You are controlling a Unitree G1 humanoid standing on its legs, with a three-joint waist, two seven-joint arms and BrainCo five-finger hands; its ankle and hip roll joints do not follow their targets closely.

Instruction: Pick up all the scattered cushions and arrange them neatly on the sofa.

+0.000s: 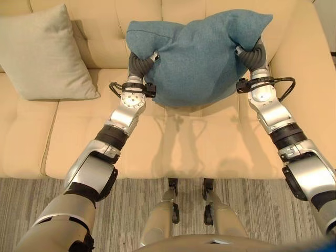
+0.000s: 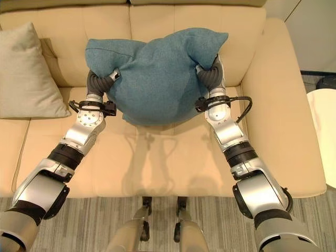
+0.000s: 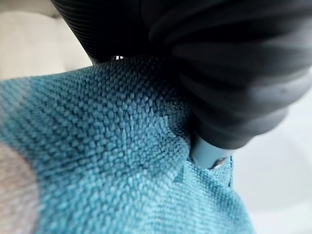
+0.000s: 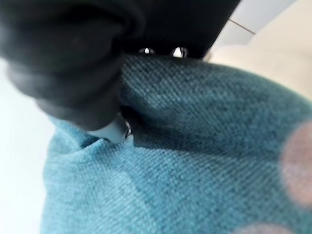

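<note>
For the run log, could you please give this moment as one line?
left hand, right hand: on teal cushion | held above sofa | beige cushion: on sofa

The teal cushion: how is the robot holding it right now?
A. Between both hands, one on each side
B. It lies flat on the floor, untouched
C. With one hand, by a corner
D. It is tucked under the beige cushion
A: the teal cushion hangs above the sofa seat, with the left hand dug into one side and the right hand into the other.
</note>
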